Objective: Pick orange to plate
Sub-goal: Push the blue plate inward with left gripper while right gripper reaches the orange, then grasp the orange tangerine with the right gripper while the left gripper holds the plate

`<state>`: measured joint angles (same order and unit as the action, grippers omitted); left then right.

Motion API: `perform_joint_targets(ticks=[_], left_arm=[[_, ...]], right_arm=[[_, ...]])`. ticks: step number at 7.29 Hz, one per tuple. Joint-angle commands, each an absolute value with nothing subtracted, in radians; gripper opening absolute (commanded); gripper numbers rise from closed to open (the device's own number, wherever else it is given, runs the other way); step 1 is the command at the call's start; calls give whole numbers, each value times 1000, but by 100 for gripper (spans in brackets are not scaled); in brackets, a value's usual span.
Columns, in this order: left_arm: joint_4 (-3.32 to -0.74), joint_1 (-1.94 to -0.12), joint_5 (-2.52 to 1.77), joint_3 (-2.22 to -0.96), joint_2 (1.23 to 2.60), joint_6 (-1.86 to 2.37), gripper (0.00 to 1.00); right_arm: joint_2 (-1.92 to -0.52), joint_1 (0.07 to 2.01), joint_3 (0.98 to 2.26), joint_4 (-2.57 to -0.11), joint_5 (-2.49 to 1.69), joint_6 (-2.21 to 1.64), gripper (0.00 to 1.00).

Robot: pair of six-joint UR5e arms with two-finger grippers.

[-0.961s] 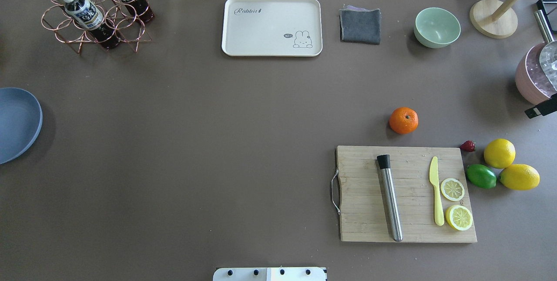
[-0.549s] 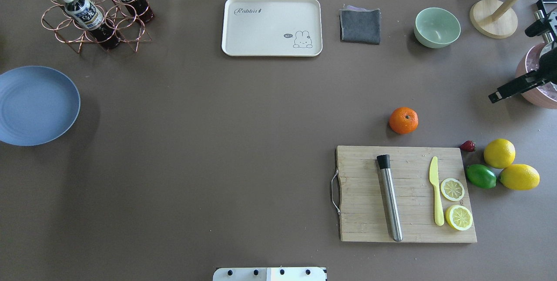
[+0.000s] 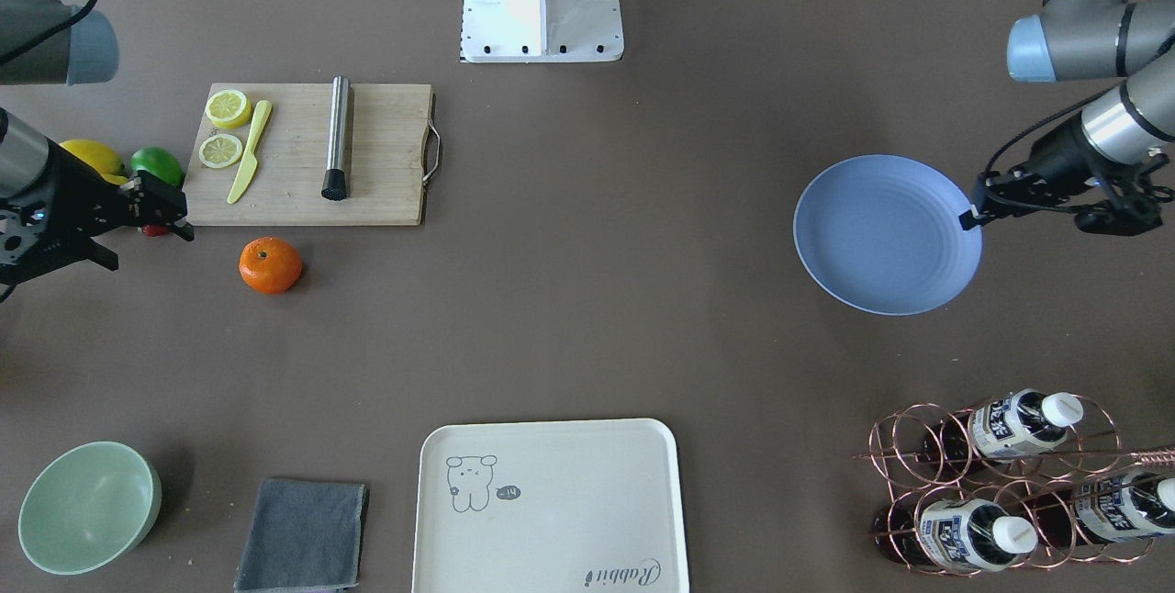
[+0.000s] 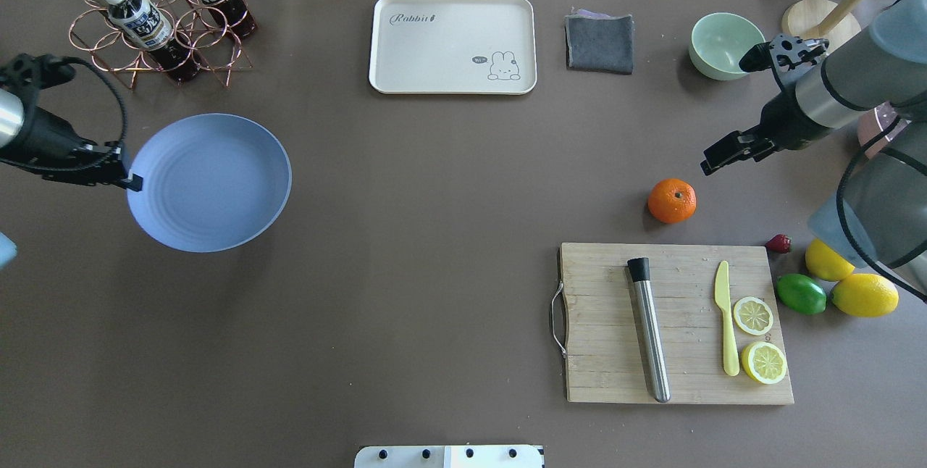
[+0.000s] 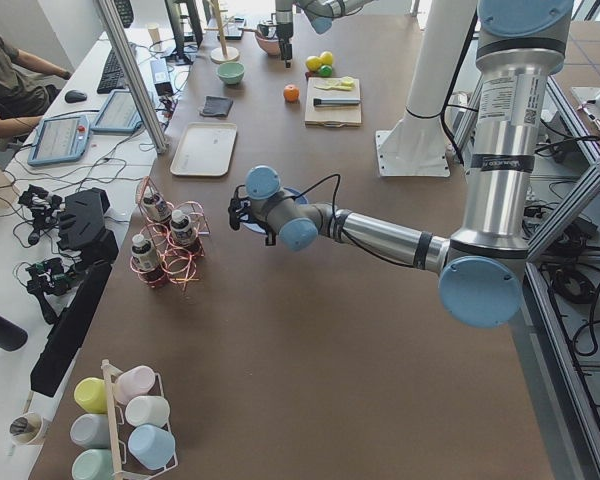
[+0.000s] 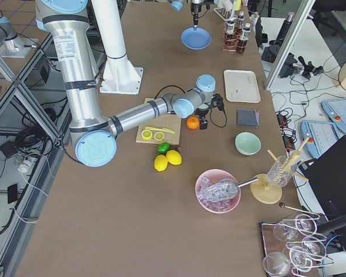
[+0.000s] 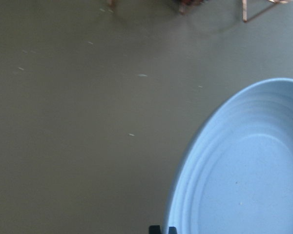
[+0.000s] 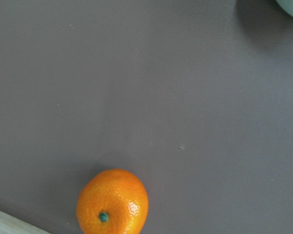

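Observation:
The orange [image 4: 672, 201] rests on the brown table just beyond the cutting board, also seen in the front view [image 3: 270, 264] and low in the right wrist view [image 8: 112, 202]. My right gripper [image 4: 731, 153] hovers open above the table, a little right of and beyond the orange, touching nothing. The periwinkle-blue plate [image 4: 210, 182] hangs tilted above the table's left half, casting a shadow. My left gripper [image 4: 130, 180] is shut on its left rim, and the fingertips [image 7: 161, 229] pinch the edge of the plate [image 7: 249, 170].
A wooden cutting board [image 4: 673, 323] carries a steel muddler, a yellow knife and two lemon slices. Two lemons [image 4: 863, 294], a lime [image 4: 800, 293] and a small red berry lie to its right. Far side: cream tray [image 4: 452, 44], grey cloth [image 4: 600, 40], green bowl [image 4: 724, 44], bottle rack [image 4: 156, 19].
The plate has travelled right from the table's left edge, held by my left gripper, which now shows. My right arm has swung in from the right edge toward the orange.

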<state>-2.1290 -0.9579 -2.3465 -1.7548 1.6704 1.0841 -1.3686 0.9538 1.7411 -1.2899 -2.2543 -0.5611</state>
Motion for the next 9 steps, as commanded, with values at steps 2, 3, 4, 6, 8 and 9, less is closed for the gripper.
perform_joint_targets(ticks=[2,3,4,6,8,9], left_arm=[[-2126,-596,-2055,-1761,1866,1458,0],[-2128,-562,-2010,-1743,1888,1469,0],[-2128,-514,-1969,-1720,1932,1515,0],[-2128,-486,-1951,-1686,1999,1573,0],[-2126,-462,-1930,-1671,2031,1585,0],[-2128,-451,-1898,-1654,2060,1606,0]], right_arm=[[-1336,882,1712,-1290,-2197,-614,100],[-1336,877,1710,-1290,-2192,-615,100],[-1336,870,1710,-1290,-2192,-620,100],[-1336,864,1709,-1292,-2191,-621,100],[-1332,836,1701,-1290,-2180,-641,100],[-1295,825,1672,-1292,-2169,-644,100]])
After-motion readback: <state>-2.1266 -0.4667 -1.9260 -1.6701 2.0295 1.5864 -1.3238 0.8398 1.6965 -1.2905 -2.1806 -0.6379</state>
